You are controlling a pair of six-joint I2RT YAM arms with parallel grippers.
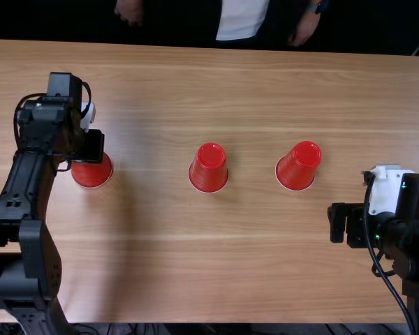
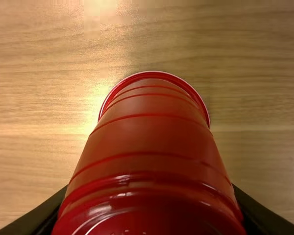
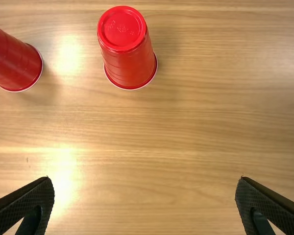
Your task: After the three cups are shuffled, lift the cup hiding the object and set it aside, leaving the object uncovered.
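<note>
Left gripper (image 1: 91,149) pinches left cup (image 1: 93,172) near table (image 1: 209,272) left edge, covering cup's upper part from above. Right gripper (image 1: 337,223) spread wide, well apart from middle cup (image 1: 209,167) and right cup (image 1: 298,166).

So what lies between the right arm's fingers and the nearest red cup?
Only bare wooden table, from right fingers to upside-down red plastic cup; right wrist view shows it.

My left gripper (image 1: 91,148) sits over an upside-down red plastic cup (image 1: 92,174); second red cup (image 1: 209,167) well to its right, third red cup (image 1: 298,165) nearer my right gripper (image 1: 337,223).
</note>
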